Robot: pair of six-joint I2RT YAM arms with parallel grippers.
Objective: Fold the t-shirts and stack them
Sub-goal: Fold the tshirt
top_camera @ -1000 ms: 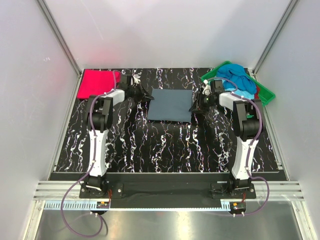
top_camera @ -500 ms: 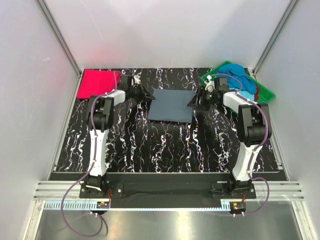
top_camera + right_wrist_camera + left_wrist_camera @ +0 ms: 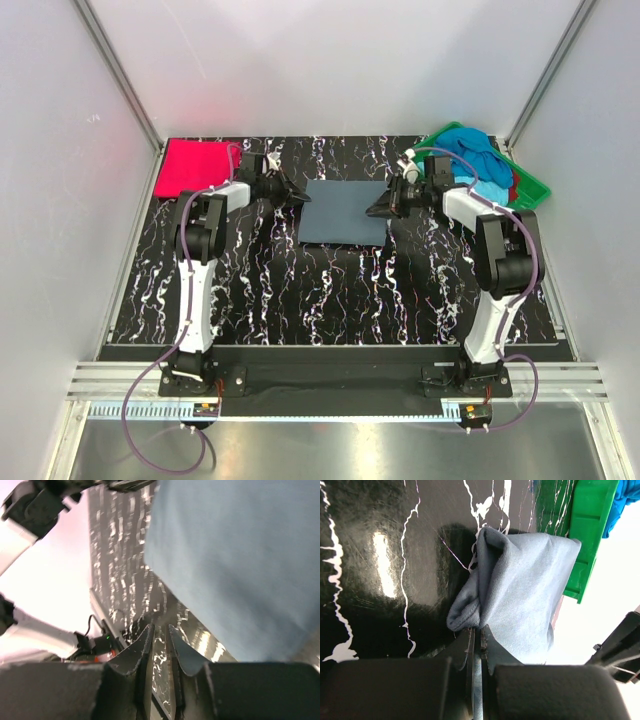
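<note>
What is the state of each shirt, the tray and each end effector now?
grey shirt: folded flat, left edge pinched.
pink shirt: folded, flat in the far left corner.
blue shirts: crumpled, heaped in the tray.
tray: holds unfolded shirts.
left end effector: shut on the grey shirt.
right end effector: slightly open, holding nothing.

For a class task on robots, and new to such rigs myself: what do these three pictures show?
Two robot arms stand at a black marbled table. One camera looks down from above; two ride on the wrists, looking along each arm's fingers. On the table lie a folded grey-blue t-shirt in the middle, a red-pink t-shirt far left, and a green tray with a turquoise t-shirt far right. The left gripper is shut on the grey-blue shirt's edge. The right gripper, beside that shirt, holds nothing; its jaws stand slightly apart.
</note>
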